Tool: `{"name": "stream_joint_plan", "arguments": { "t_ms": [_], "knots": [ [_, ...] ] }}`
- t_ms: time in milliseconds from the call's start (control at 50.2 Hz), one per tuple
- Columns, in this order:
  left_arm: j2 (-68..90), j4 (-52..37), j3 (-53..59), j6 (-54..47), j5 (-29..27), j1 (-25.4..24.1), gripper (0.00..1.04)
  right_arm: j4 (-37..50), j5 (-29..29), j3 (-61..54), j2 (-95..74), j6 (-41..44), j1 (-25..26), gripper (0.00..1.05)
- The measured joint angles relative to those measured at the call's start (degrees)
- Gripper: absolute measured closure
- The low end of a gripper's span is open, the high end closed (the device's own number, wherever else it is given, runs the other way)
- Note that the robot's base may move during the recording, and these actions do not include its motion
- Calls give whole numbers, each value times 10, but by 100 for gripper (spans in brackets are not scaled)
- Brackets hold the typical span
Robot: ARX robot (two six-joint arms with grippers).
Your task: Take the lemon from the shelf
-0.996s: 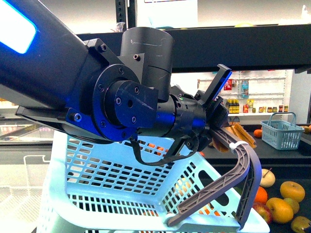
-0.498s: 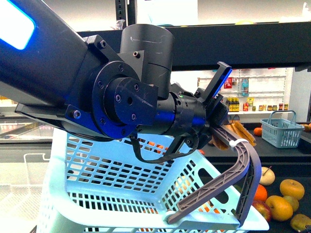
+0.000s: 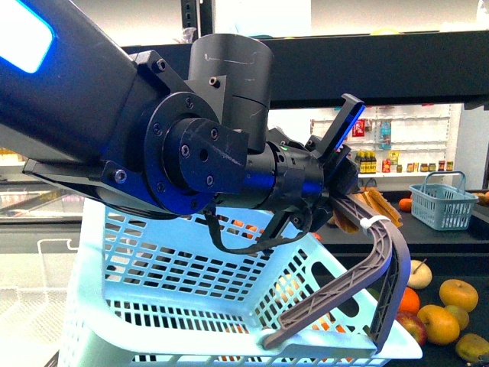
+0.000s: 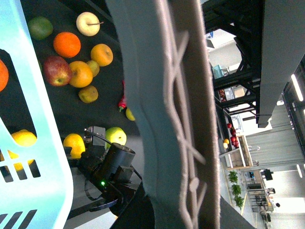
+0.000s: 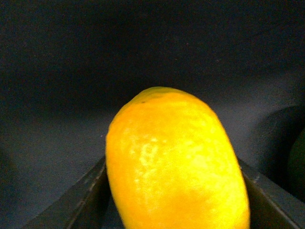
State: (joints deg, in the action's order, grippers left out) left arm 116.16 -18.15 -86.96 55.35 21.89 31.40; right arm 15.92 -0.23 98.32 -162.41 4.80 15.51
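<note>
Lemon (image 5: 174, 162) — lower end off-frame; shelf (image 3: 382, 73) — mostly behind the left arm (image 3: 84, 107).

The lemon (image 5: 176, 162) has bright yellow skin, a bit shiny, with tiny bumps. The shelf (image 5: 143, 47) tray behind it is dark and dull. The basket (image 3: 191, 283) is smooth pale blue plastic, full of slots. Its handle (image 3: 391, 260) is dull grey plastic with a web pattern. The left arm (image 3: 191, 153) is black, hard and smooth, with a soft shine.

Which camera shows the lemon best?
Right wrist view: the lemon fills the frame between the fingers of the right hand. The left arm blocks the front view; the left wrist view shows small lemons.
</note>
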Motion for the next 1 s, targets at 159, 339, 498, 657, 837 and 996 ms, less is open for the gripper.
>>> {"name": "stream_joint_plan", "arguments": {
  "t_ms": [159, 339, 498, 657, 837, 996],
  "knots": [
    [0, 0, 0, 0, 0, 0, 97, 7, -1, 0, 0, -5, 1, 49],
    [0, 0, 0, 0, 0, 0, 97, 18, -7, -39, 28, -11, 3, 50],
    [0, 0, 0, 0, 0, 0, 97, 42, -14, -90, 80, -14, 5, 51],
    [0, 0, 0, 0, 0, 0, 97, 70, -38, -155, 165, -28, 6, 51],
    [0, 0, 0, 0, 0, 0, 97, 81, -91, -230, 291, -81, 0, 51],
    [0, 0, 0, 0, 0, 0, 97, 77, -144, -280, 412, -153, -28, 51]
  ]
}}
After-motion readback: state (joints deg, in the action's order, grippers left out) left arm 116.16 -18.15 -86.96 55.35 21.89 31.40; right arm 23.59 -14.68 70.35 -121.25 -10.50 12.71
